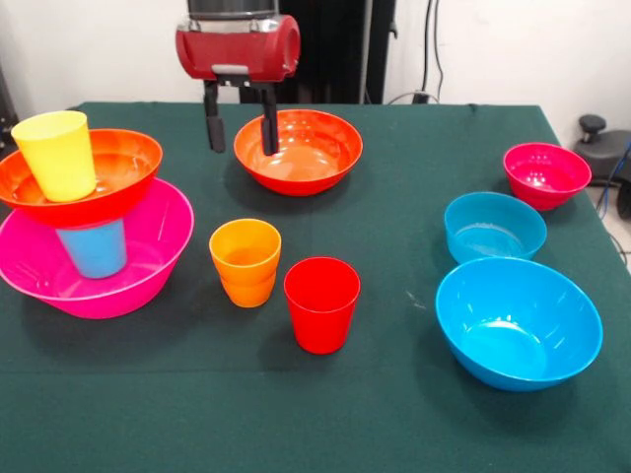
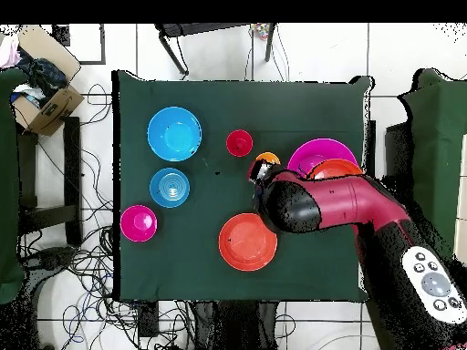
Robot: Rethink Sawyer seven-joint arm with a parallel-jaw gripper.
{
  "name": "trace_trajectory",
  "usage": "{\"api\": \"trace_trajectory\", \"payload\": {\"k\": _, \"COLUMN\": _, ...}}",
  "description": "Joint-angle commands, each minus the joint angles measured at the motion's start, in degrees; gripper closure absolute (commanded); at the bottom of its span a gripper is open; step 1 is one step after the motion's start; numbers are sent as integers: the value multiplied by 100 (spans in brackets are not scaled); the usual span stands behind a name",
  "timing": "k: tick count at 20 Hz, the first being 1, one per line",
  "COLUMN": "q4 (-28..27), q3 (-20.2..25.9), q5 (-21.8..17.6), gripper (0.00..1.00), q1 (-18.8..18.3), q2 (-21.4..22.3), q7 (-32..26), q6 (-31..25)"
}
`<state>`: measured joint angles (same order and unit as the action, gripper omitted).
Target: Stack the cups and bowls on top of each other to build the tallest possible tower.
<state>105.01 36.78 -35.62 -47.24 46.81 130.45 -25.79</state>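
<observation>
While no brand, label or writing can be read on anything here, the colours tell the pieces apart. Nearest on the green table [image 1: 325, 414] sits the large blue bowl [image 1: 519, 323] at the right, and left of it, well apart, the red cup [image 1: 321, 304] stands upright. Just behind that cup is the orange cup [image 1: 245, 261], also upright (it looks like two nested, though I cannot be sure). Further left is the tower [image 1: 89, 222] so far — the large pink bowl [image 1: 148, 261] at the bottom with a light blue cup [image 1: 94, 248] standing inside it, an orange-red bowl [image 1: 118, 177] resting on that cup, and a yellow cup [image 1: 57, 155] standing in the upper bowl.

Behind the large blue bowl is the small blue bowl [image 1: 493, 227], and beyond it, to the right, the small magenta bowl [image 1: 546, 175]. Farthest back, near the middle, lies the second orange-red bowl [image 1: 299, 151]. Above the orange cup hangs the gripper [image 1: 242, 123] — its two dark fingers [image 1: 214, 123] spread apart and holding nothing, both well in front of the bowl.
</observation>
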Motion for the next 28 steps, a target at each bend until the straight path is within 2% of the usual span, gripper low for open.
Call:
{"api": "trace_trajectory", "payload": {"k": 1, "q4": -309, "q3": 335, "q5": -392, "gripper": 0, "q1": 298, "q2": -562, "q7": -1418, "q6": -623}}
{"api": "trace_trajectory", "payload": {"k": 2, "q4": -335, "q3": 255, "q5": -497, "gripper": 0, "q1": 340, "q2": -567, "q7": -1329, "q6": -517}}
{"api": "trace_trajectory", "payload": {"k": 5, "q4": -161, "q3": 454, "q5": -567, "gripper": 0, "q1": 126, "q2": -635, "q7": -1555, "q6": -334}}
{"api": "trace_trajectory", "payload": {"k": 7, "q4": -121, "q3": 326, "q5": -678, "gripper": 0, "q1": 179, "q2": -683, "q7": -1474, "q6": -348}}
{"api": "trace_trajectory", "payload": {"k": 17, "q4": -110, "q3": 253, "q5": -1073, "gripper": 0, "q1": 94, "q2": -900, "q7": -1845, "q6": -773}}
{"api": "trace_trajectory", "payload": {"k": 21, "q4": -178, "q3": 331, "q5": -1192, "gripper": 0, "q1": 9, "q2": -1028, "q7": -2228, "q6": -986}}
{"api": "trace_trajectory", "payload": {"k": 28, "q4": -301, "q3": 164, "q5": -1567, "gripper": 0, "q1": 20, "q2": -1268, "q7": -2453, "q6": -973}}
